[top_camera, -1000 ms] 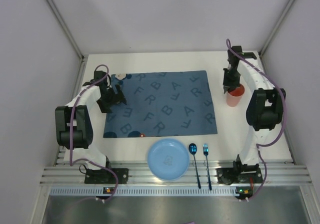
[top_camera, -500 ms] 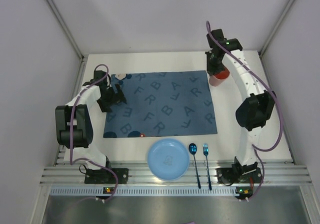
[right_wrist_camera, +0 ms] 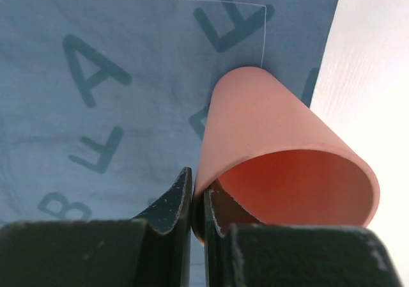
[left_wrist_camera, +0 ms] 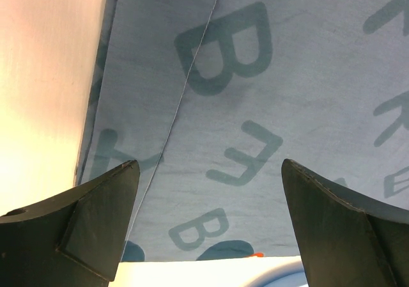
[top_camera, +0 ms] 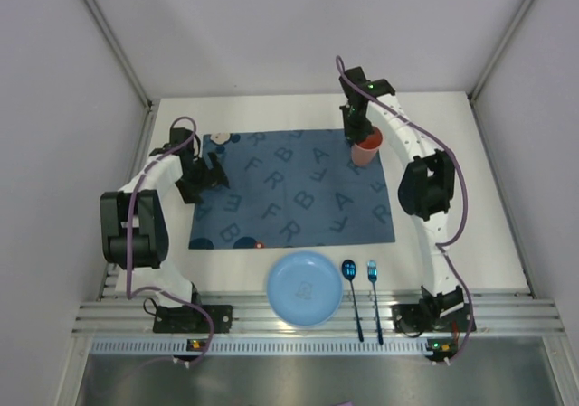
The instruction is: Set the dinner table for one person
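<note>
My right gripper is shut on the rim of a salmon-pink cup, one finger inside and one outside. The cup is over the far right corner of the dark blue lettered cloth; whether it touches the cloth I cannot tell. My left gripper is open and empty over the cloth's left edge. A blue plate, a blue spoon and a blue fork lie on the white dinner table near its front rail.
Grey walls enclose the table at the back and both sides. The ribbed aluminium rail with both arm bases runs along the near edge. The right arm reaches across the table's right side.
My right gripper has carried the cup from the table's right side, back and leftward, onto the cloth's far right corner. The left arm has not moved.
</note>
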Available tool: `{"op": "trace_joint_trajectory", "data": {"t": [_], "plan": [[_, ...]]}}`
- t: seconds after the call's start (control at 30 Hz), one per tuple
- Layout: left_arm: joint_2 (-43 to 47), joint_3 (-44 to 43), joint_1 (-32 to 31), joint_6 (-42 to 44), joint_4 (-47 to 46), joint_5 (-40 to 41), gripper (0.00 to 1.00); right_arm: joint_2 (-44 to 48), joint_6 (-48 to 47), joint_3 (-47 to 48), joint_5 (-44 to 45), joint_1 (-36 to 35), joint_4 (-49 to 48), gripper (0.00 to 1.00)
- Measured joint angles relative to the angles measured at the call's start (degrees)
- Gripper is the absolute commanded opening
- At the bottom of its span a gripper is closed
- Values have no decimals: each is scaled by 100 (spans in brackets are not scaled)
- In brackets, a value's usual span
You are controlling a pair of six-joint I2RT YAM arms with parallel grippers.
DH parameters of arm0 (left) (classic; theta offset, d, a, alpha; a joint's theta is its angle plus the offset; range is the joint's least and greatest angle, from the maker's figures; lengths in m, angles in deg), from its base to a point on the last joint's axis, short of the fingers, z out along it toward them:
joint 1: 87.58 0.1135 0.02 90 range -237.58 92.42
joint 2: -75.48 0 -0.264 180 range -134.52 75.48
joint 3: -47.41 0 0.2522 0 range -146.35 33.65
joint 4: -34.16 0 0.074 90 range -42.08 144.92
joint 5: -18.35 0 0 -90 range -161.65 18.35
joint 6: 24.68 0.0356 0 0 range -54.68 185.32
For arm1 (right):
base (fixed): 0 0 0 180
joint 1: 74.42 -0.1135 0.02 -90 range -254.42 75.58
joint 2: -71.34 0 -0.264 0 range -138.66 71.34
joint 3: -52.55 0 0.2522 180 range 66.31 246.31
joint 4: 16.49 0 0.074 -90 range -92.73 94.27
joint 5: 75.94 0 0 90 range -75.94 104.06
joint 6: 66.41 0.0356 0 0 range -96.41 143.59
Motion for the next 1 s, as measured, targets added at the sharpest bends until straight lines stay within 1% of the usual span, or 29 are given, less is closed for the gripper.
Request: {"op": "trace_joint_trajectory", "data": {"t": [0.1,0.13,0.23,0.27,0.3,0.33,0.37,0.57,0.67,0.73,0.8,1.0], "plan": [[157,44,0,2,61,57,98,-22,26,70,-131,-2,-81,0],[245,63,0,2,81,72,98,-35,31,72,-175,-2,-107,2],[538,125,0,4,149,125,98,-50,81,103,-284,-2,-133,41],[636,144,0,7,173,140,98,-52,107,103,-345,-2,-151,61],[743,179,0,9,186,144,98,-61,118,103,-393,-2,-168,69],[837,216,0,15,199,138,98,-61,125,101,-442,-2,-184,93],[914,254,0,24,216,118,98,-61,151,101,-481,-2,-199,99],[1384,632,-70,155,256,-308,98,-13,149,59,-577,7,-227,100],[1740,979,-262,225,258,-634,98,376,234,-332,-603,-7,-225,100],[2002,1226,-468,258,232,-870,98,807,275,-640,-577,-28,-227,100],[2295,1447,-807,260,243,-1049,98,1305,291,-883,-527,-57,-240,100],[2815,1836,-2146,122,164,-1322,98,3309,372,-1696,-273,-160,-365,100]]}}
